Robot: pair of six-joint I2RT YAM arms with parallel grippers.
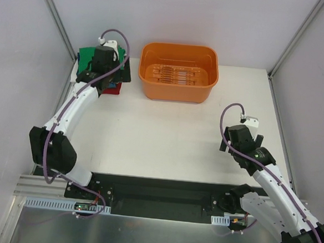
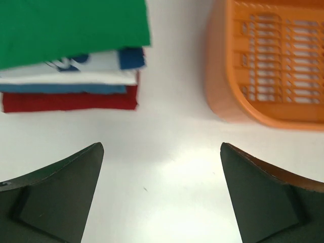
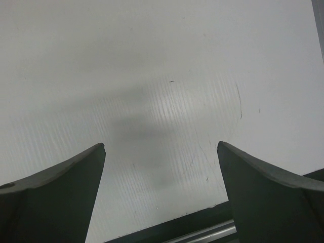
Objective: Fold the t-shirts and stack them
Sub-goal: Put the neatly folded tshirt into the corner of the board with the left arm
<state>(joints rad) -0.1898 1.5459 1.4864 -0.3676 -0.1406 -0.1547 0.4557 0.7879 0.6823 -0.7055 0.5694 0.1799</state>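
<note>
A stack of folded t-shirts [image 2: 71, 76] stands at the table's far left corner, bright green on top, then navy with white print, white, blue-grey and red at the bottom. In the top view the stack [image 1: 86, 55] is partly hidden under my left arm. My left gripper [image 2: 162, 152] is open and empty, a little in front of the stack's right end, over bare table; in the top view the left gripper [image 1: 102, 67] sits above the stack. My right gripper [image 3: 161, 149] is open and empty over bare table at the near right; the top view shows it too [image 1: 233, 135].
An orange plastic tub [image 1: 179, 71] stands at the back centre, empty, with a slotted bottom; its side [image 2: 268, 66] is close to the right of my left gripper. The table's near edge [image 3: 167, 225] runs just under the right gripper. Grey walls close the left and right sides.
</note>
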